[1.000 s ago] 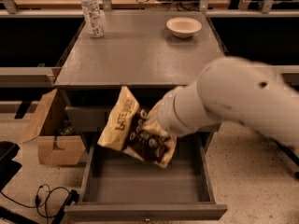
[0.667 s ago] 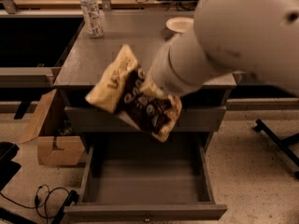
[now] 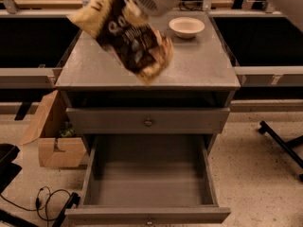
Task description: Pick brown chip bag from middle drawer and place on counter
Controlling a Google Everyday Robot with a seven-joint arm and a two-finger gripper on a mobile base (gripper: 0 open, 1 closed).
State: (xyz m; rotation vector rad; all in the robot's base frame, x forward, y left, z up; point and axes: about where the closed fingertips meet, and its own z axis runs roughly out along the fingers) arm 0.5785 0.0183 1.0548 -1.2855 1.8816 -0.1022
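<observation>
The brown chip bag (image 3: 130,34), dark brown with cream-yellow ends, hangs tilted in the air above the left half of the counter (image 3: 203,65). My gripper (image 3: 140,7) holds the bag by its upper part, just below the white wrist at the top edge, and the bag covers much of it. The middle drawer (image 3: 147,183) stands pulled out below, a shallow grey tray with nothing in it and a small knob on its front lip.
A small white bowl (image 3: 187,26) sits at the counter's back right. A closed drawer with a knob (image 3: 148,122) is above the open one. A cardboard box (image 3: 52,131) and cables (image 3: 47,197) lie on the floor at left. A black chair leg (image 3: 284,145) is at right.
The bag has risen out of the open drawer, past the upper drawer front, to above the counter top. The arm has moved up and back with it.
</observation>
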